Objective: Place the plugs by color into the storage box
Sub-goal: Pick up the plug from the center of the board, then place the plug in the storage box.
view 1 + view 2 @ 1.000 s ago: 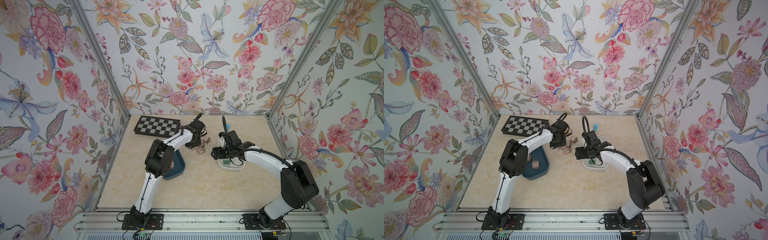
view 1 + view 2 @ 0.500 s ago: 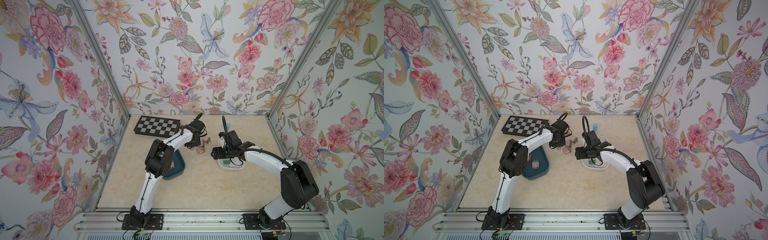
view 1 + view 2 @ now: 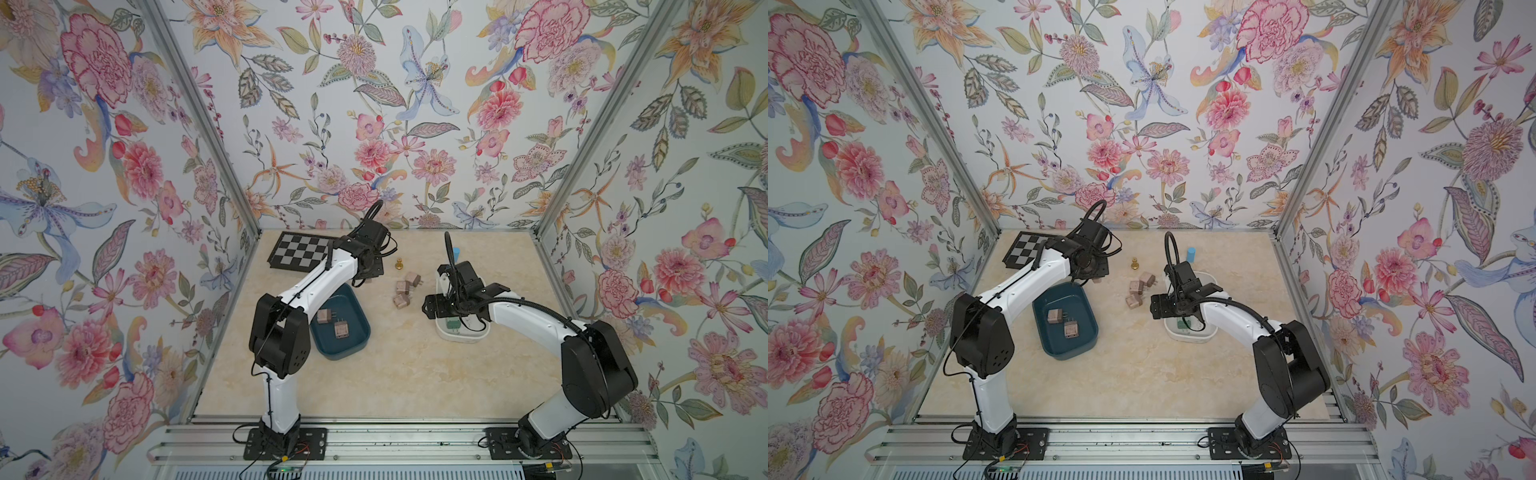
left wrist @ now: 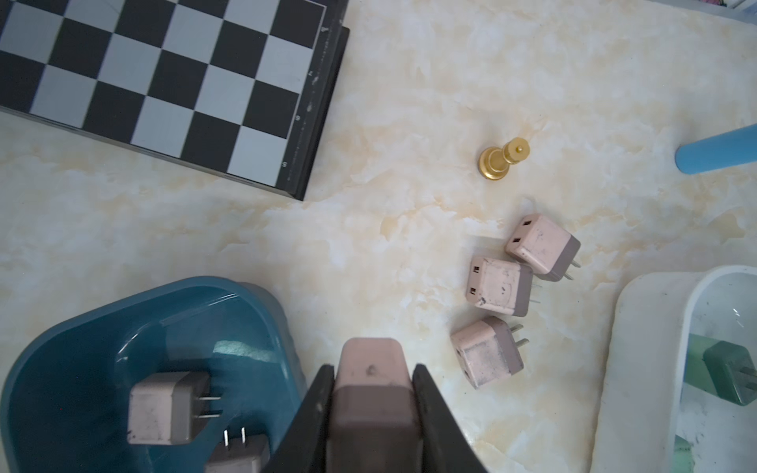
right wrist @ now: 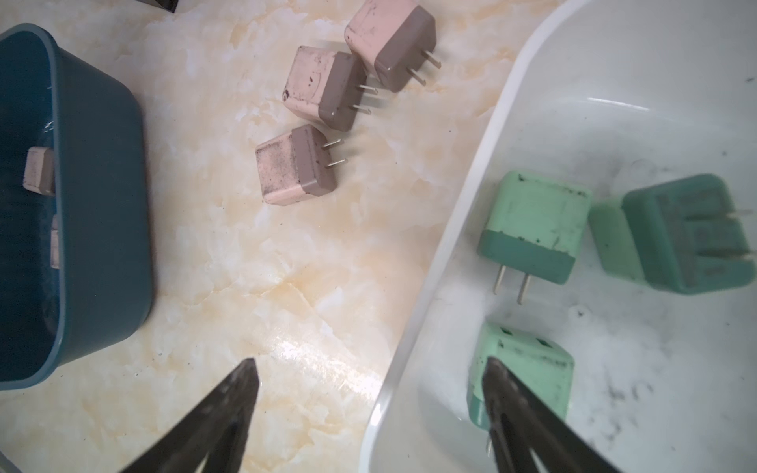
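Observation:
My left gripper [image 4: 373, 370] is shut on a pink plug [image 4: 370, 360] just beside the blue box [image 4: 61, 368]; in a top view the left gripper [image 3: 362, 279] is mostly hidden under its wrist. Two pink plugs [image 3: 324, 316] [image 3: 341, 330] lie in the blue box [image 3: 357, 332]. Three more pink plugs [image 4: 540, 245] [image 4: 499, 284] [image 4: 487, 352] lie loose on the table. Three green plugs [image 5: 532, 221] [image 5: 672, 233] [image 5: 528, 368] lie in the white box [image 5: 471, 196]. My right gripper [image 5: 368, 364] hangs open over that box's rim, holding nothing.
A chessboard [image 3: 299, 254] lies at the back left. A gold pawn [image 3: 399, 263] stands behind the loose plugs. A blue cylinder [image 3: 456, 252] stands behind the white box [image 3: 461, 336]. Floral walls close in three sides.
My left gripper's jaws have closed the last bit onto the pink plug. My left arm has moved left, towards the blue box; my right arm has not visibly moved.

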Controlling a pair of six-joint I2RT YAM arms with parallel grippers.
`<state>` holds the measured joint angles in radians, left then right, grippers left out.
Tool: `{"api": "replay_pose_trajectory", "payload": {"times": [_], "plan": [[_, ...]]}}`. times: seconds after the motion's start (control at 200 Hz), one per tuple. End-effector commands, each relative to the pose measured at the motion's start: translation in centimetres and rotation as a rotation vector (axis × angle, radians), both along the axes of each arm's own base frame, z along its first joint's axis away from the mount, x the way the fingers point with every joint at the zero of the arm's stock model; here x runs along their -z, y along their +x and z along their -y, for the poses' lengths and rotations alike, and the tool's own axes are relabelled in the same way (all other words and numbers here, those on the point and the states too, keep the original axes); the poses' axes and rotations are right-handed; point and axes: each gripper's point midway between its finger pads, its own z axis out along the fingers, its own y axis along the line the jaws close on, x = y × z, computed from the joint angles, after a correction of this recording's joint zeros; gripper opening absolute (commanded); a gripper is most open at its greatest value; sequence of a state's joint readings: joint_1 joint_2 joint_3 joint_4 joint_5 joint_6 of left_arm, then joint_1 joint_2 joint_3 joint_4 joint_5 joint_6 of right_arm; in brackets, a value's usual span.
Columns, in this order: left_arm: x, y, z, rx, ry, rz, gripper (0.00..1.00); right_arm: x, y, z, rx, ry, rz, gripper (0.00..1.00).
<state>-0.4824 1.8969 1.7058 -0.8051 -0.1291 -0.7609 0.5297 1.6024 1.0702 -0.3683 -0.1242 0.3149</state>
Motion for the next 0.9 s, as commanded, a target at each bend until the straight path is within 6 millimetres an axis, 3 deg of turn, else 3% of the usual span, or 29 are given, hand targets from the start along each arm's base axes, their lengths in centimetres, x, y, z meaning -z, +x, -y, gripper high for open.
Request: {"api": "replay_pose_trajectory", "payload": {"times": [0.0,0.14,0.235,0.415,0.635,0.811,0.896], "plan": [[1.8,-1.6,-4.3,-0.048,0.072,-0.048,0.26,-0.9,-0.1,-0.6,-0.004,0.024,0.020,0.87],[3.6,-2.8,-6.9,-0.083,0.068,-0.068,0.26,-0.7,-0.3,-0.7,-0.006,0.020,0.019,0.87],[5.0,-3.2,-7.6,-0.088,0.063,-0.080,0.27,-0.8,-0.3,-0.7,-0.005,0.019,0.022,0.87],[8.4,-3.3,-7.6,-0.092,-0.022,-0.086,0.27,-1.1,-0.4,-0.9,-0.004,0.021,0.027,0.87],[10.9,-3.2,-7.6,-0.095,-0.007,-0.112,0.30,-1.2,-0.6,-0.9,-0.002,0.015,0.029,0.87],[11.6,-3.9,-8.6,-0.130,0.051,-0.134,0.45,-1.1,-0.5,-1.0,-0.004,0.012,0.026,0.87],[11.6,-4.4,-8.9,-0.129,0.064,-0.136,0.48,-1.2,-0.5,-1.2,-0.005,0.013,0.028,0.87]]}}
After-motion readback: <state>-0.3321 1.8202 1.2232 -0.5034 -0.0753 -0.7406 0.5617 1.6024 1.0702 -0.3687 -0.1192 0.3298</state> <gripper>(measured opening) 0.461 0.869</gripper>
